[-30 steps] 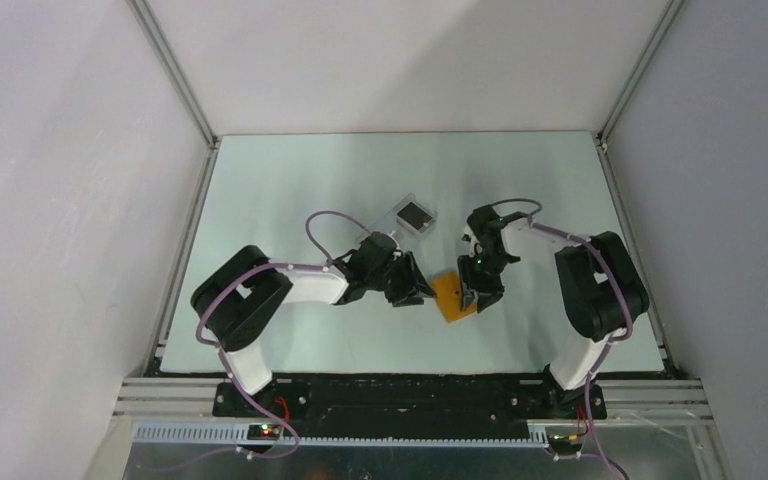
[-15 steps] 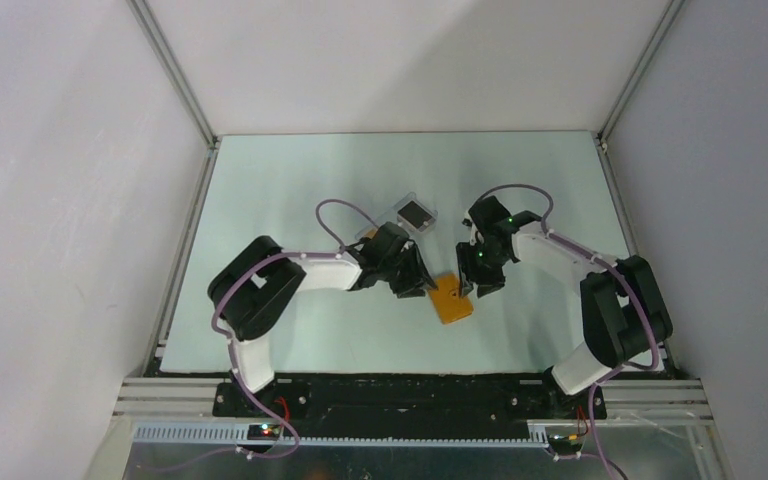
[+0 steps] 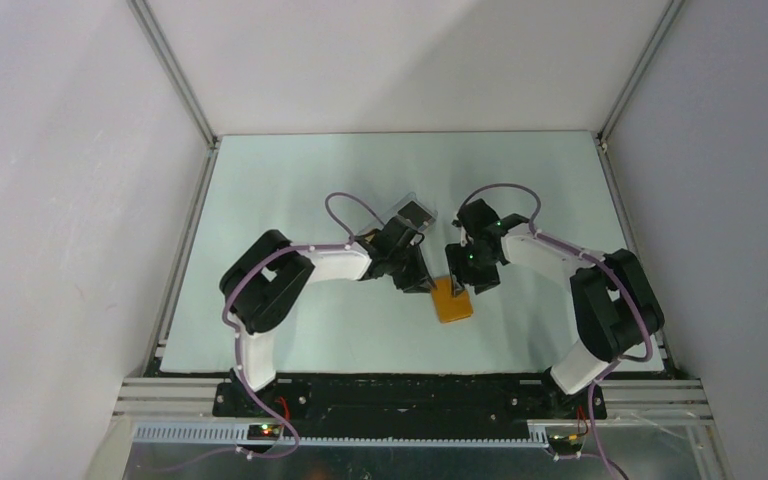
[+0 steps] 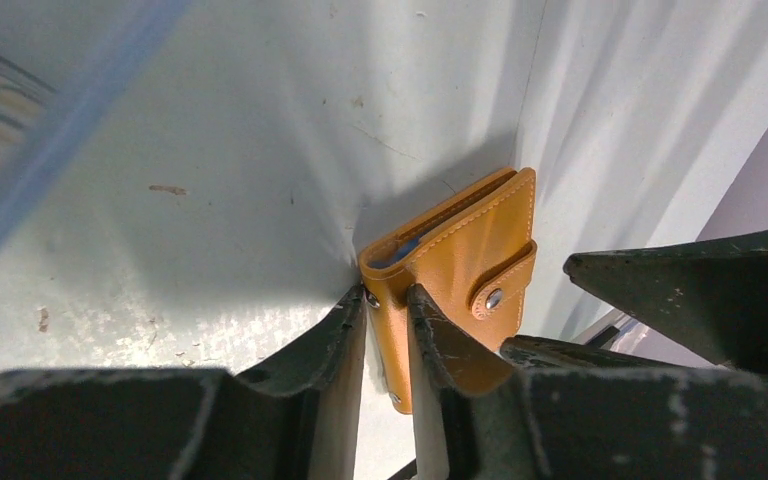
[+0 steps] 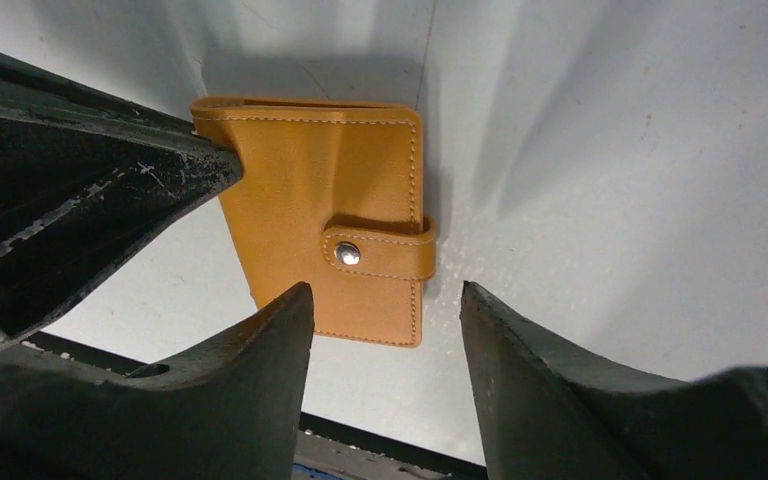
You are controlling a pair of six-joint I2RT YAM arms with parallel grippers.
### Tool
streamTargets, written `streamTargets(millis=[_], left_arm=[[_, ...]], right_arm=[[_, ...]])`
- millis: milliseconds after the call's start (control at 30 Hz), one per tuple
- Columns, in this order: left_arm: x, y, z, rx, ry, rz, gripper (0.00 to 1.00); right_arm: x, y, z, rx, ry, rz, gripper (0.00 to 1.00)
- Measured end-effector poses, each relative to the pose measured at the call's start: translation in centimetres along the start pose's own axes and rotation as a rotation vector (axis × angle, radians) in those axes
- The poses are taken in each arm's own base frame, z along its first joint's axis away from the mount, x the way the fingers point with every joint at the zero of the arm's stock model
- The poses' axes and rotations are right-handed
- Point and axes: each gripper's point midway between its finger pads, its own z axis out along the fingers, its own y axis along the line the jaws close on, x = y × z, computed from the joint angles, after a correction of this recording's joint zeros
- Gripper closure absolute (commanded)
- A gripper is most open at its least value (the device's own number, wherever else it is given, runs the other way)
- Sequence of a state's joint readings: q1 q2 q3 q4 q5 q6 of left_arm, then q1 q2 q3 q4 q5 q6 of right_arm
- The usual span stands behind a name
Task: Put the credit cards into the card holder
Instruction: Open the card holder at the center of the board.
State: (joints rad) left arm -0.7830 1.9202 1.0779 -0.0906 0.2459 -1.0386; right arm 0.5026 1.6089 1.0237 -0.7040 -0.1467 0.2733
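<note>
The card holder (image 3: pixel 451 301) lies flat on the bench (image 3: pixel 290 180), near the middle and towards the near edge, between the two arms; it is folded shut, with its strap snapped over the front by a small metal stud (image 5: pixel 346 254); at its open end a sliver of a blue card (image 4: pixel 407 250) shows inside; the left fingers (image 4: pixel 345 345) are drawn almost together and pinch the holder's cover at one corner, with orange leather visible in the narrow gap between them; the right fingers (image 5: pixel 260 380) are spread wide, their tips one on each side of the strap end of the holder, and from these views I cannot tell whether they touch it; a clear case with a black centre (image 3: pixel 415 212) lies on the bench just behind the left wrist, partly hidden by it
</note>
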Motion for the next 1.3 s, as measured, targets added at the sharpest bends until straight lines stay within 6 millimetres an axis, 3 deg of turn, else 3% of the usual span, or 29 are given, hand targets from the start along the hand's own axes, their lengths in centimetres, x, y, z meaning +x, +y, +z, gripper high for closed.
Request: streamTargets(millis=[267, 367, 500, 633, 800, 900, 1167, 1300], left_arm=[[0.0, 0.0, 0.1, -0.017, 0.011, 0.004, 0.73], [0.0, 0.1, 0.1, -0.021, 0.009, 0.007, 0.75], [-0.1, 0.1, 0.1, -0.026, 0.007, 0.015, 0.78], [-0.1, 0.0, 0.1, -0.032, 0.012, 0.019, 0.8], [0.0, 0.0, 0.1, -0.041, 0.019, 0.022, 0.81], [0.0, 0.0, 0.1, -0.044, 0.02, 0.024, 0.81], [0.0, 0.0, 0.1, -0.043, 0.023, 0.028, 0.84], [0.1, -0.1, 0.3, -0.036, 0.026, 0.029, 0.86]], right_arm=[[0.3, 0.2, 1.9, 0.041, 0.018, -0.061, 0.37], [0.4, 0.2, 2.7, 0.056, 0.028, -0.071, 0.49], [0.1, 0.3, 2.7, 0.081, 0.024, -0.079, 0.53], [0.1, 0.2, 2.6, 0.135, 0.009, -0.084, 0.51], [-0.1, -0.1, 2.3, 0.226, -0.024, -0.108, 0.38], [-0.1, -0.3, 2.1, 0.272, -0.031, -0.117, 0.36], [-0.9, -0.8, 1.8, 0.354, -0.074, -0.09, 0.53], [-1.4, -1.0, 1.8, 0.375, -0.105, -0.079, 0.56]])
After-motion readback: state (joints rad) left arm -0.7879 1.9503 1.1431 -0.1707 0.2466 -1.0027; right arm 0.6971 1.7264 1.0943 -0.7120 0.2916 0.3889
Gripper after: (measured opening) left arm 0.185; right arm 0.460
